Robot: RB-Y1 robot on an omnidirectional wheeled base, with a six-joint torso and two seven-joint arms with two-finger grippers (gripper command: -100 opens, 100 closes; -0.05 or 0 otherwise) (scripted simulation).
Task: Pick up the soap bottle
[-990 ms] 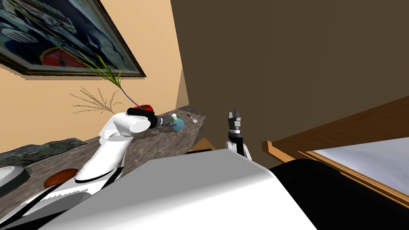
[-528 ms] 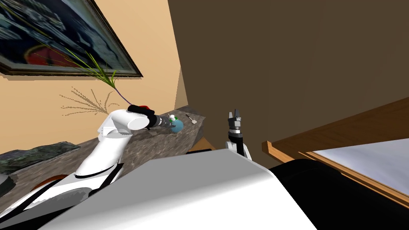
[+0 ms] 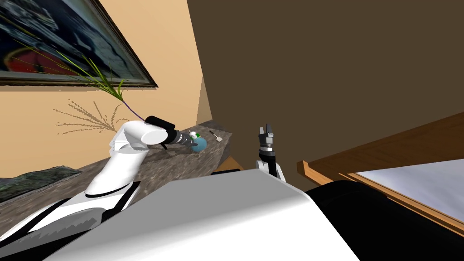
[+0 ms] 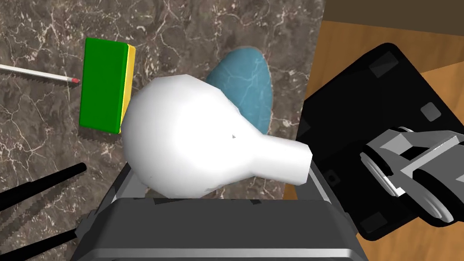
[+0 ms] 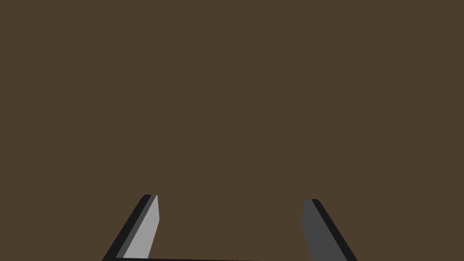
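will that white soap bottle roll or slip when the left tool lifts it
Likely slippery: the soap bottle looks smooth and rounded, with no flat side for the left tool. Its fat bulb and thin neck suggest uneven weight, so it may swivel. If dropped, it could roll on the counter.

No text, label, brand name, number or sign can be read on anything in these views.
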